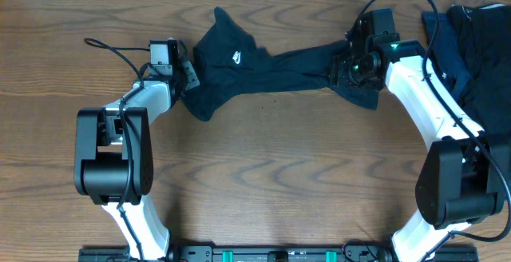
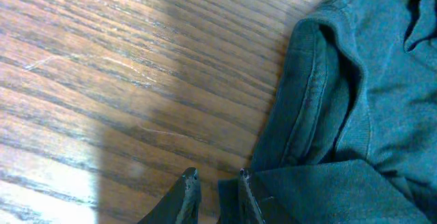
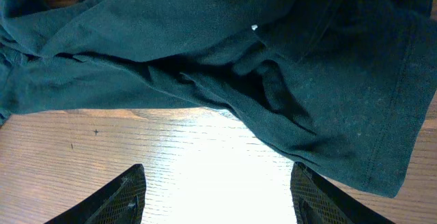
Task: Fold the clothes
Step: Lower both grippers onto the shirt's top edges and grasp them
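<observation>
The very dark navy short-sleeved cotton T-shirt [image 1: 239, 62] lies on the brown wood-grain bench [image 1: 279, 174], pulled into a long crumpled band across the far middle; its small white logo [image 1: 237, 55] faces up on the bunched left part, and the right part narrows to a twisted strip ending in a hemmed flap. A heap of further dark navy and black fabric garments [image 1: 475, 46] sits at the far right corner, apart from the shirt. The left end effector [image 1: 189, 74] is at the shirt's left edge; in the left wrist view its fingers [image 2: 188, 186] stand partly open with a small gap between them, the stitched hem just beside the right one; whether any cloth is pinched cannot be told. The right end effector [image 1: 345, 69] hangs over the shirt's right end; in the right wrist view its fingers [image 3: 126, 193] are spread wide over bare, brightly lit wood, with the fabric lying just ahead of them and nothing held.
</observation>
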Robot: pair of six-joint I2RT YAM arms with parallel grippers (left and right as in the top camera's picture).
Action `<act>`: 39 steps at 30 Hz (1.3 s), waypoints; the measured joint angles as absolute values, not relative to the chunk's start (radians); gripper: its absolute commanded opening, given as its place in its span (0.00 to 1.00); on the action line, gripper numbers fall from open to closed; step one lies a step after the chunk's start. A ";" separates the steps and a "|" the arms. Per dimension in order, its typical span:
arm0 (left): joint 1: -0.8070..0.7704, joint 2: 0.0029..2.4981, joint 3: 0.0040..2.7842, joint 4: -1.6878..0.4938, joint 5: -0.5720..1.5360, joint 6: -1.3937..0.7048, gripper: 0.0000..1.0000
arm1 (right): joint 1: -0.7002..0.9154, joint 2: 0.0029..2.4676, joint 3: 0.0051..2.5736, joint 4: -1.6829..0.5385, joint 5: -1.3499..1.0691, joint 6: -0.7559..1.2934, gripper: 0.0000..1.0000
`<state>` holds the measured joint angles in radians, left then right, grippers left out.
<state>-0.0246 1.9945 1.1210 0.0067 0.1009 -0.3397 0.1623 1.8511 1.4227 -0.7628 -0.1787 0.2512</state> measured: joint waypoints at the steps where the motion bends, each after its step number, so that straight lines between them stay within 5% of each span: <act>1: -0.025 1.992 1.121 0.003 0.101 -0.340 0.22 | 0.162 1.851 1.423 -0.763 -0.179 0.251 0.66; 18: -0.065 1.973 1.121 -0.053 0.101 -0.336 0.43 | 0.163 1.851 1.423 -0.767 -0.179 0.251 0.66; 39: -0.082 1.951 1.121 -0.019 0.101 -0.306 0.29 | 0.163 1.851 1.423 -0.775 -0.179 0.251 0.67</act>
